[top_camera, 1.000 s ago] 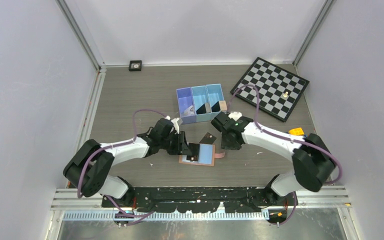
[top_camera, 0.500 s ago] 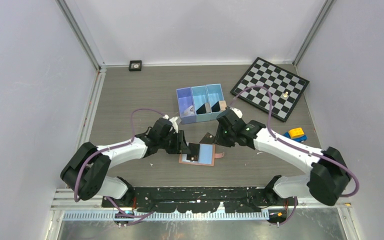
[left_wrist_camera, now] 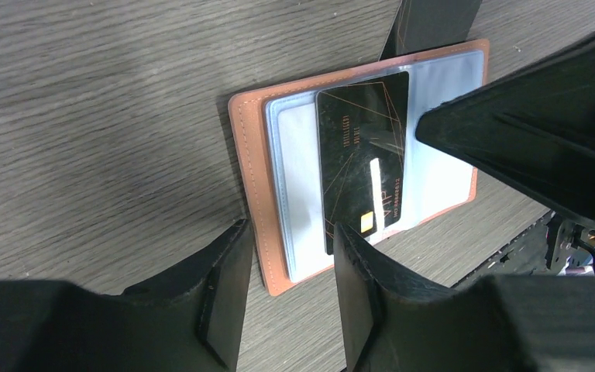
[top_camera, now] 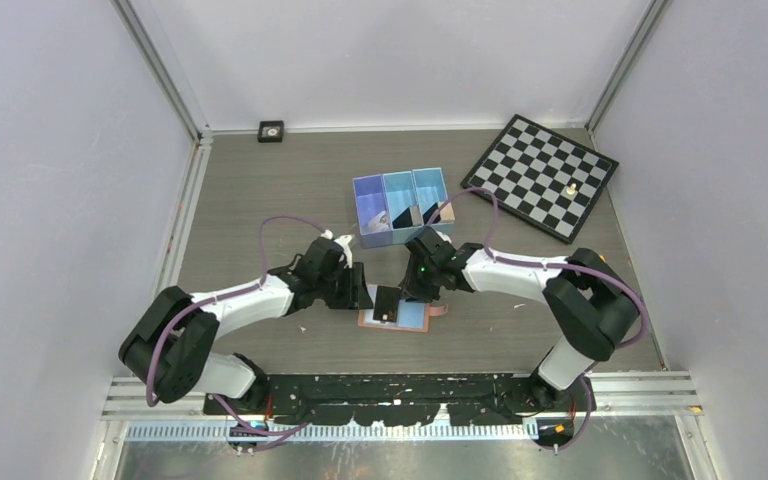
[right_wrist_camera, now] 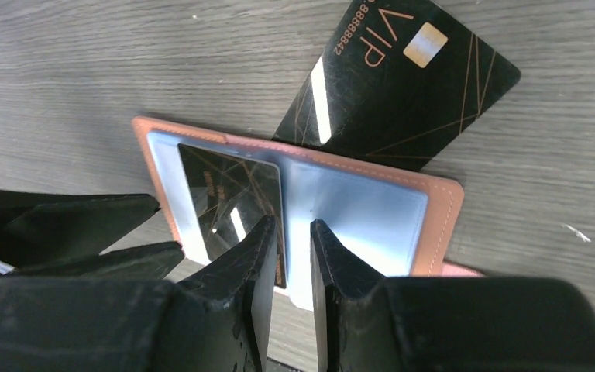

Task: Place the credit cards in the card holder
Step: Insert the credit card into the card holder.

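Grey wood-grain table (top_camera: 260, 200) runs under everything. Down on it, the left gripper (left_wrist_camera: 290, 294) has its fingers a fair way apart, straddling one corner of the open card holder (left_wrist_camera: 244, 155) and clasping nothing that I can see. The right gripper (right_wrist_camera: 290, 256) reaches in from the holder's opposite side, with its fingers only narrowly parted above the middle fold. Whether they nip the clear sleeve I cannot tell.

One black card (left_wrist_camera: 360, 155) lies on the holder's inner page, its long edge close by the right fingertips and its short end just beside the left ones. It looks only partly seated to me.

I'd say the job now is to seat that card. The left gripper should keep the holder flat while the card is pushed squarely along the sleeve, so it doesn't ride up over the plastic.

A second card (right_wrist_camera: 403, 93) lies on the table at the holder's far edge, one corner hidden under the leather rim.
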`<state>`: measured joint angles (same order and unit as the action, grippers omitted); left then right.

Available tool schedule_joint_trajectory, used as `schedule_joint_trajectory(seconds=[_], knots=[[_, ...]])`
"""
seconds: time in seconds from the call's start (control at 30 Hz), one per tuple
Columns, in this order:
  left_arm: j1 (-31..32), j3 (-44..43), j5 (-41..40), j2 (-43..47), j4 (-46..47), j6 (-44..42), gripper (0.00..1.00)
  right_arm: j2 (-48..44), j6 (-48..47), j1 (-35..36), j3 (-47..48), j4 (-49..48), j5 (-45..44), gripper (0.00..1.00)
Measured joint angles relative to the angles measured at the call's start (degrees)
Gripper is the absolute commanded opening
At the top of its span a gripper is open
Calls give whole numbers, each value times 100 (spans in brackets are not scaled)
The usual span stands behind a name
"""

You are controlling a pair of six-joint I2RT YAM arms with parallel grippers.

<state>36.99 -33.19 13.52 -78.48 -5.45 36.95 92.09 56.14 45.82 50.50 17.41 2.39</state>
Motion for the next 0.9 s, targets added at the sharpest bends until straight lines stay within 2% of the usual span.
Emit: schedule_joint_trajectory(seconds=[0.27, 0.67, 0.9], knots=[[-52, 0, 4, 7, 13, -24, 43, 435, 116, 114, 168, -310, 127, 27], [-118, 11, 109, -131, 140, -15, 42, 621, 208, 243, 267, -503, 203, 14], [-142, 13, 146, -186, 195, -13, 40, 645, 234, 297, 286, -498, 199, 14]])
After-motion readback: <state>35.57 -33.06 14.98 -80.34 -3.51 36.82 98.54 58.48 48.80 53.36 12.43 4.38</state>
